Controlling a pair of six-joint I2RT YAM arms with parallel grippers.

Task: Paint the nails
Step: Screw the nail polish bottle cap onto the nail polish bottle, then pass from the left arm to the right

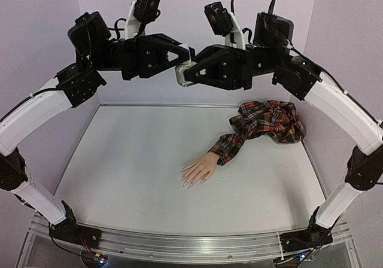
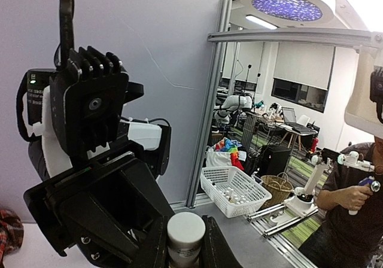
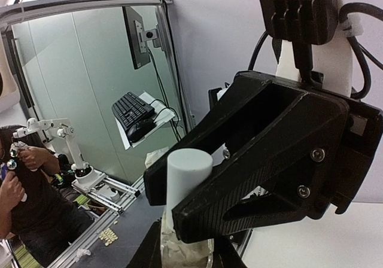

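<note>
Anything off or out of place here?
Nothing spilled or damaged. Only the sleeve looks untidy: bunched in a heap at the table's far right, behind the mannequin hand. The bottle is held aloft, right hand on it, left hand on its cap.

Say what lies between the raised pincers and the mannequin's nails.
Nothing. Top view: only air over bare white tabletop separates the left pincer and right pincer, both shut on a small clear white-capped bottle, from the skin-coloured mannequin hand's pale nails.
</note>
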